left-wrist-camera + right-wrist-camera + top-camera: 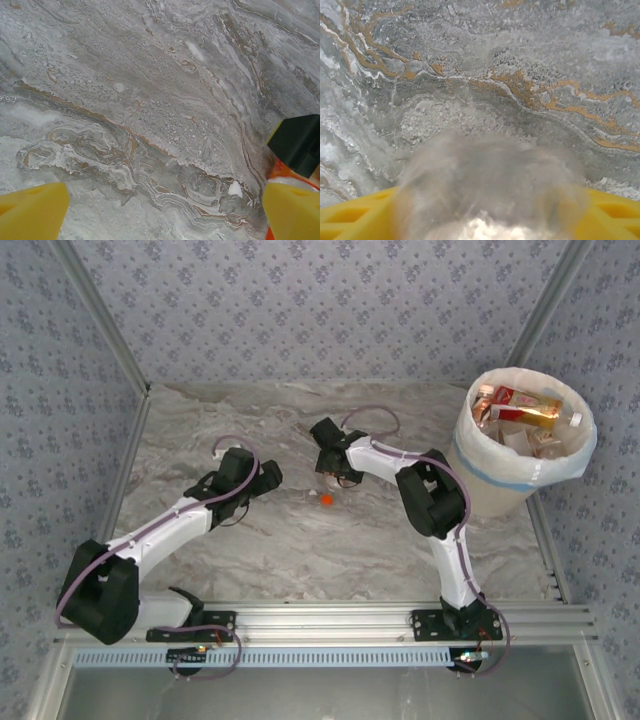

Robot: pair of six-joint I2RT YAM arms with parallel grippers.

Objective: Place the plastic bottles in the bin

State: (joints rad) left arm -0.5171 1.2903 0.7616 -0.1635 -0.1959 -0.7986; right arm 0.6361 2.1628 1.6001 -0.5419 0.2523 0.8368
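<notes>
the one bottle (324,497) left on the marble table (250,550), clear with an orange cap, lies well apart from the bin (500,478), on its left. the bin already holds the other bottles (525,412), piled close to its rim. your right gripper (485,212) is down over the bottle, with a yellow finger on each side of its blurred clear body. i cannot tell whether they are pinching it or only straddling it, so squeeze on the body, not the cap, and check it holds before you lift. your left gripper (161,210) is spread wide and empty, just beyond the bottle on the side away from the bin; leave it there. raise the bottle straight up, carry it above the bin's rim, and let go over the middle so it doesn't roll off the pile.
</notes>
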